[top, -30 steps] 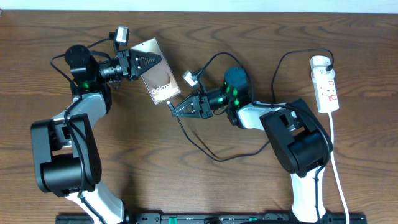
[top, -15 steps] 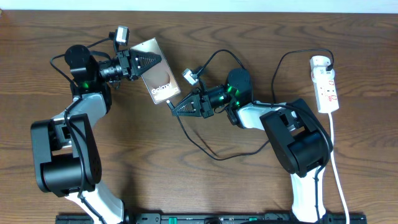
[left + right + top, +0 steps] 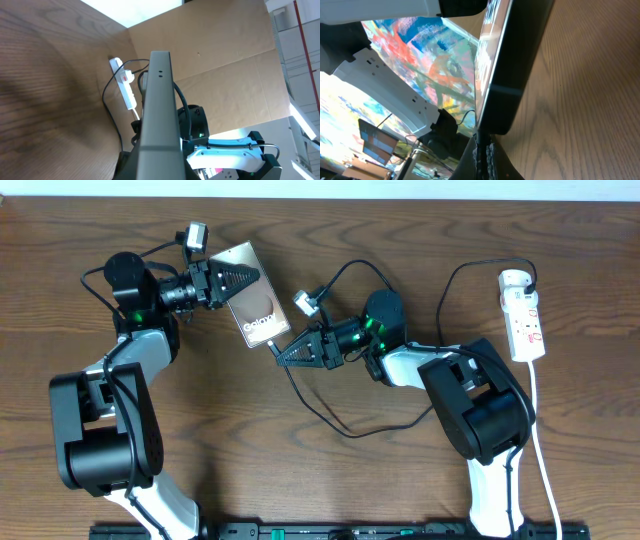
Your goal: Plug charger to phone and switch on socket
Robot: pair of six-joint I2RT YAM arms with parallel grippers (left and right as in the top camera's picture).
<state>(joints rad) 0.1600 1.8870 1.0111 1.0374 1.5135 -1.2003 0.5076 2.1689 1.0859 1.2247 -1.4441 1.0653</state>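
The phone (image 3: 254,304) is a brown slab with white lettering, held tilted off the table by my left gripper (image 3: 243,280), which is shut on its far end. In the left wrist view the phone's edge (image 3: 159,110) runs up the middle. My right gripper (image 3: 281,356) is shut on the charger plug (image 3: 482,145), whose tip meets the phone's lower end (image 3: 512,75). The thin black charger cable (image 3: 330,418) loops over the table and runs to the socket (image 3: 524,313), a white power strip at the right edge.
The socket's white cord (image 3: 541,440) runs down the right side. The socket also shows far off in the left wrist view (image 3: 123,82). The right arm's body (image 3: 470,395) fills the lower right and the left arm's body (image 3: 105,420) the lower left. Thicker black robot cables curl by both wrists.
The right wrist has shifted very slightly; the plug stays at the phone's lower end. The left gripper and phone have not moved.
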